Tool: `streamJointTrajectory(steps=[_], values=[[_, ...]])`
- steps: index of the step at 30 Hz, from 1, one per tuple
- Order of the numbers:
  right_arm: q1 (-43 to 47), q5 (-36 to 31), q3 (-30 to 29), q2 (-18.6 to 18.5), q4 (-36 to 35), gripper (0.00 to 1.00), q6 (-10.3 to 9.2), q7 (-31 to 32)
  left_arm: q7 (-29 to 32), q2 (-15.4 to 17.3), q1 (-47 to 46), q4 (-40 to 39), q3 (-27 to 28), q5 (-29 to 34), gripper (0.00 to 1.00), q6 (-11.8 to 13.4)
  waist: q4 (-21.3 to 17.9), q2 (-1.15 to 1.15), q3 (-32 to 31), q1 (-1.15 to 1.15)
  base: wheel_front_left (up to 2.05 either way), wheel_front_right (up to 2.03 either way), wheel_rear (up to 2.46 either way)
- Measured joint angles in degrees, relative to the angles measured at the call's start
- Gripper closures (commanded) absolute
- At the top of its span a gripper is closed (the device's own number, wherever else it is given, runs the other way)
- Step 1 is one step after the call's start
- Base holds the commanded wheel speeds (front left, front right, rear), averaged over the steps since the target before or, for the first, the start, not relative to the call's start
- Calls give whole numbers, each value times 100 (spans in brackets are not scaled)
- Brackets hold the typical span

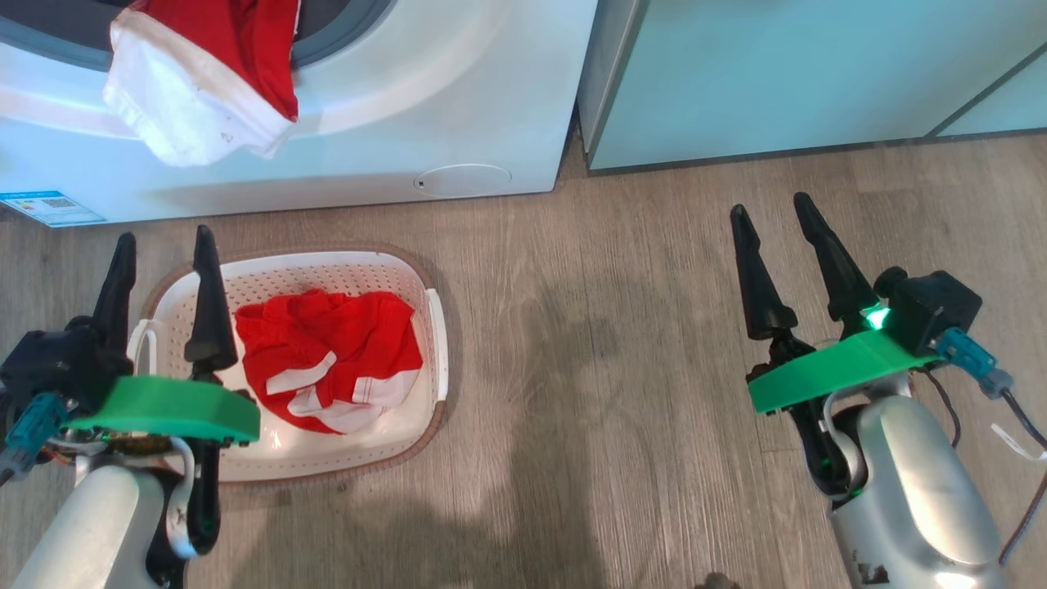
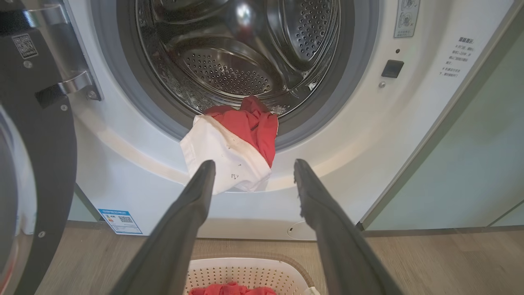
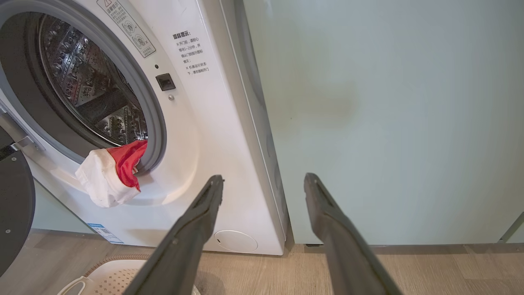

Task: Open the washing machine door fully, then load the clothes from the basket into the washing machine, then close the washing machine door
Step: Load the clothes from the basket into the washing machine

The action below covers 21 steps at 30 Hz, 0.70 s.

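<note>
The white washing machine point(image 1: 458, 98) stands at the top left, and its door point(image 2: 45, 135) is swung open to the left. One red and white garment point(image 1: 204, 74) hangs half out of the steel drum point(image 2: 237, 49), draped over the grey gasket. More red clothes point(image 1: 327, 360) lie in the cream basket point(image 1: 327, 260) on the floor in front of the washer. My left gripper point(image 1: 164, 235) hovers open over the basket's left edge, empty. My right gripper point(image 1: 770, 203) is open and empty above bare floor, well right of the basket.
A pale teal cabinet point(image 1: 777, 74) stands right beside the washer. Wood-look floor point(image 1: 589, 368) stretches between basket and right arm. In the right wrist view the open door's edge point(image 3: 14, 205) juts out at the left.
</note>
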Motion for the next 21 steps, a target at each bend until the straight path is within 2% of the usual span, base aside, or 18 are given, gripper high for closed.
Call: streamJointTrajectory(steps=[15,21], values=[[-1,-14,-8,0,-27,0,0,0,-42,-82,-27,135,-2,47,0,-52,38,0,77,0,0,0,0],[-27,-14,30,0,-171,0,0,1,236,-70,-521,428,-48,-31,0,-256,3,0,321,0,0,0,0]])
